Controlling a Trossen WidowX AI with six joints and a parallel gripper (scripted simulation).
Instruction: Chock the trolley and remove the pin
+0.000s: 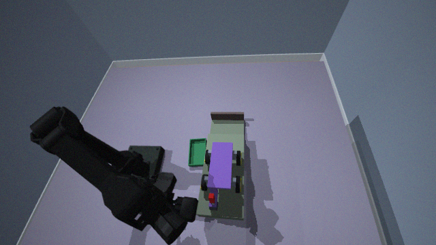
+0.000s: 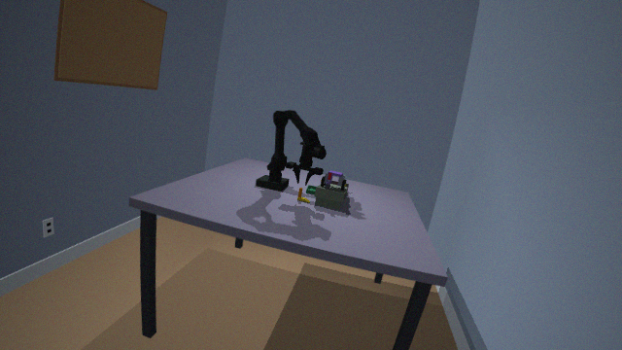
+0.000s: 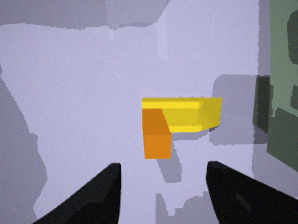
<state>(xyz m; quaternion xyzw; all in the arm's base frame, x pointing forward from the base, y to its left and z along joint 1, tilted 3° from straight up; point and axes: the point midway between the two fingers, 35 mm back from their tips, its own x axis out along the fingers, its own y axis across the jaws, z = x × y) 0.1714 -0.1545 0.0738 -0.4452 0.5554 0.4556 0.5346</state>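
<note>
The purple trolley (image 1: 221,165) (image 2: 335,173) stands on the grey-green ramp (image 1: 226,128) (image 2: 331,197). The red-headed stop pin (image 1: 211,197) is upright at its uphill end. The yellow chock (image 2: 304,199) (image 3: 187,116) lies on the table beside the ramp's high end, its orange handle (image 2: 300,192) (image 3: 157,145) standing up; the arm hides it in the top view. My gripper (image 2: 302,183) (image 3: 164,171) is open and empty, pointing down above the chock, with the handle ahead of the gap between the fingertips in the wrist view. The green tray (image 1: 197,153) (image 2: 311,190) is empty.
A dark brown end board (image 1: 227,116) closes the ramp's low end. The tray lies against the ramp's side nearest the arm's base (image 1: 146,156) (image 2: 272,183). The ramp's side (image 3: 285,75) stands at the right of the wrist view, a short way from the chock.
</note>
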